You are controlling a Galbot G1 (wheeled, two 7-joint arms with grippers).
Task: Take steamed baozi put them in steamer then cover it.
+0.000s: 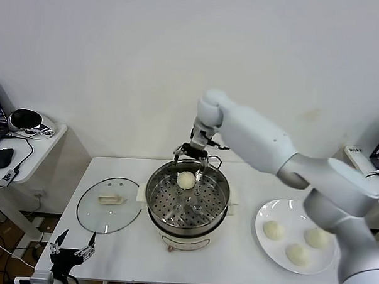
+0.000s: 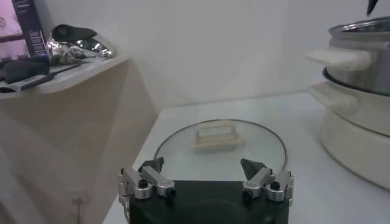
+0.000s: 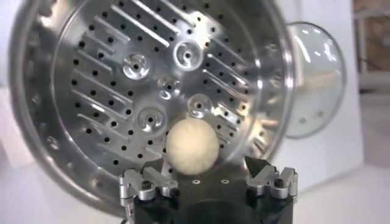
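One baozi (image 1: 186, 179) down on steamer (image 1: 219, 200) tray, three waiting on plate (image 1: 263, 215); right gripper (image 1: 190, 156) open just above; best lifted straight clear. Left gripper (image 1: 73, 249) open, parked.

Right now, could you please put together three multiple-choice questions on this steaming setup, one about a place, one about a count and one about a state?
1. Where does the glass cover lie?
A. on the steamer
B. flat on the table, on the steamer's left
C. on the white plate

2. How many baozi remain on the white plate?
A. one
B. three
C. five

3. How are the right gripper fingers?
A. open above a baozi lying in the steamer
B. shut on a baozi
C. shut on the cover's handle

Answers:
1 B, the cover rests on the table beside the steamer.
2 B, three buns sit on the plate and a fourth baozi lies on the perforated tray.
3 A, the fingers stand apart, clear of the bun.
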